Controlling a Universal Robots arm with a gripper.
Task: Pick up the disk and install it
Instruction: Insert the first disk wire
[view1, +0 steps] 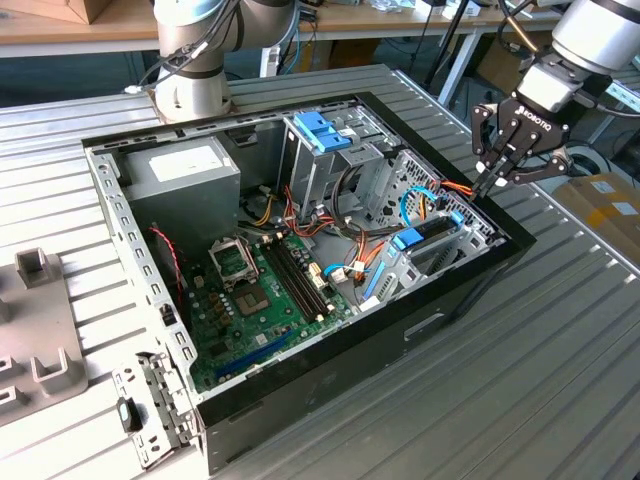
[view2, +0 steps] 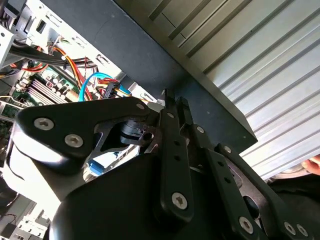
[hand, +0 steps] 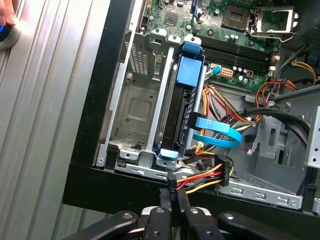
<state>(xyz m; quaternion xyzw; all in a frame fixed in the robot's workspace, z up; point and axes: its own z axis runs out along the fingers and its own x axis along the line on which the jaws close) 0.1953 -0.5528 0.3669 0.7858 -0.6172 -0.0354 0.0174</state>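
Observation:
The disk (hand: 181, 112) stands on edge in a slot of the metal drive bay inside the open computer case (view1: 450, 300), its blue carrier frame along its edges and a blue tab at one end. In the exterior view the disk (view1: 428, 235) sits near the case's right wall. My gripper (view1: 487, 185) hangs just above that wall, a little beyond the disk's end. In both wrist views the fingertips (hand: 172, 199) are closed on a black connector, over the case's black rim, at the end of a bundle of red, yellow and orange wires (hand: 207, 179).
Beside the disk is a bare bay slot (hand: 136, 107). A blue ribbon cable (hand: 220, 132) loops off the disk. The case also holds a green motherboard (view1: 265, 290), a grey power-supply box (view1: 185, 175) and a tall cage with a blue handle (view1: 322, 130). Grey fixtures (view1: 35, 335) lie at the exterior view's left.

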